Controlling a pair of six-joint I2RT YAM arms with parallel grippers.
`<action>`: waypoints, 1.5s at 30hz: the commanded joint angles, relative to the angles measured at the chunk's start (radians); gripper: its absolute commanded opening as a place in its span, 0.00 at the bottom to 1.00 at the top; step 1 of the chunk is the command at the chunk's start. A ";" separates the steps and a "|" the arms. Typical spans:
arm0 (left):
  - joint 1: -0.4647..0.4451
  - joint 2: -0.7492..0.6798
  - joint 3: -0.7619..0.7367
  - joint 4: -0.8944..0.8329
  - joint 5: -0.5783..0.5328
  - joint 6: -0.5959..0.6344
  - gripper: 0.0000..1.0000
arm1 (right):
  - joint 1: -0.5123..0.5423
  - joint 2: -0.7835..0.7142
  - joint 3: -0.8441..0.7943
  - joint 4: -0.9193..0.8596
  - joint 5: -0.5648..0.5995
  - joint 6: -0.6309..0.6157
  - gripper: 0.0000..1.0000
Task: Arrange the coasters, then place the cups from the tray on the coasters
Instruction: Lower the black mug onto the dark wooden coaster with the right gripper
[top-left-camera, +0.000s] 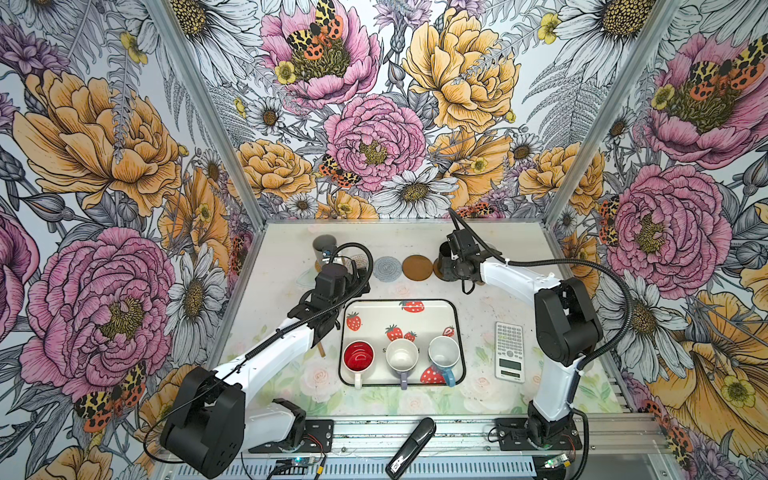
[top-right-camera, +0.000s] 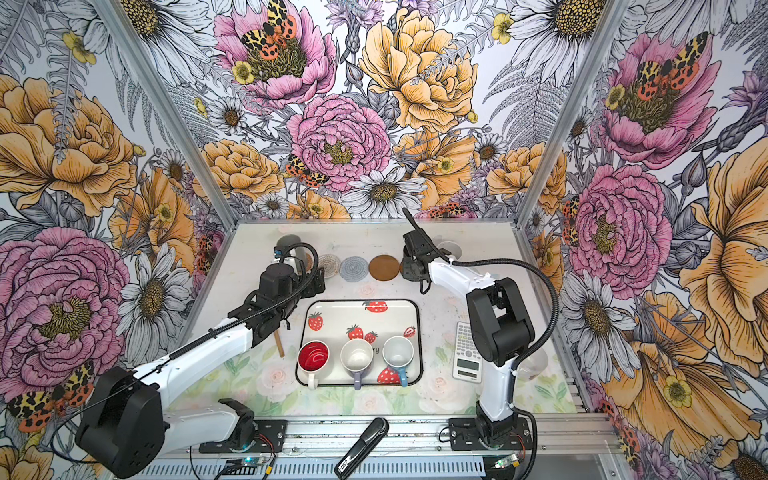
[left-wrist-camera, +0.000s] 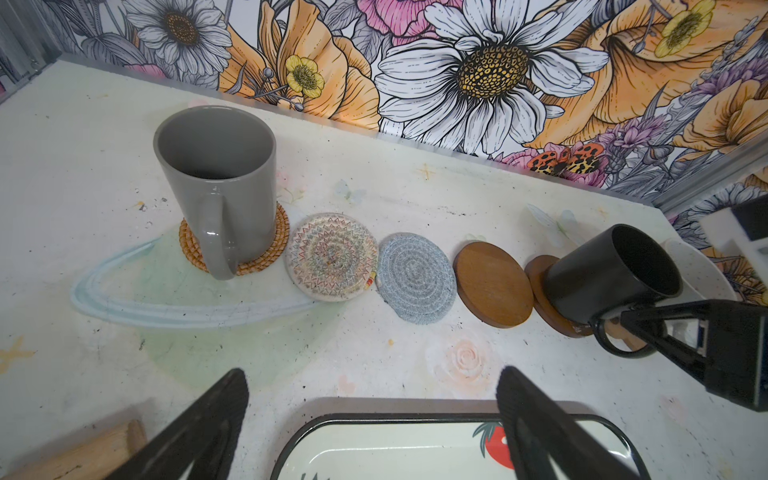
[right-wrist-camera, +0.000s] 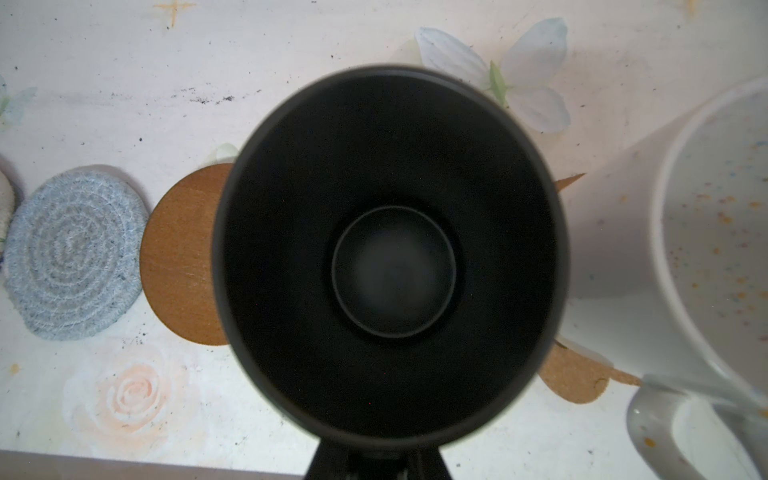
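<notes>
Now right gripper clamps the black mug, upper centre in a top view, on a brown disc coaster; next, seat and release. Left gripper gapes.

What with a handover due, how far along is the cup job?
Done: grey mug on the rattan coaster; speckled mug at the row's right end. In hand: right claw grips the black mug over a brown disc. Remaining: three mugs on the tray; cream coaster, grey-blue coaster and plain brown coaster bare.
</notes>
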 joint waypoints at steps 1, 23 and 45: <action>-0.009 0.004 0.025 0.009 0.015 0.016 0.95 | -0.009 0.004 0.047 0.085 0.012 -0.013 0.00; -0.009 0.009 0.031 -0.006 0.012 0.023 0.95 | -0.012 0.010 0.027 0.083 0.013 -0.004 0.00; -0.013 -0.016 0.028 -0.021 0.003 0.025 0.95 | -0.013 -0.017 0.000 0.083 0.001 0.004 0.17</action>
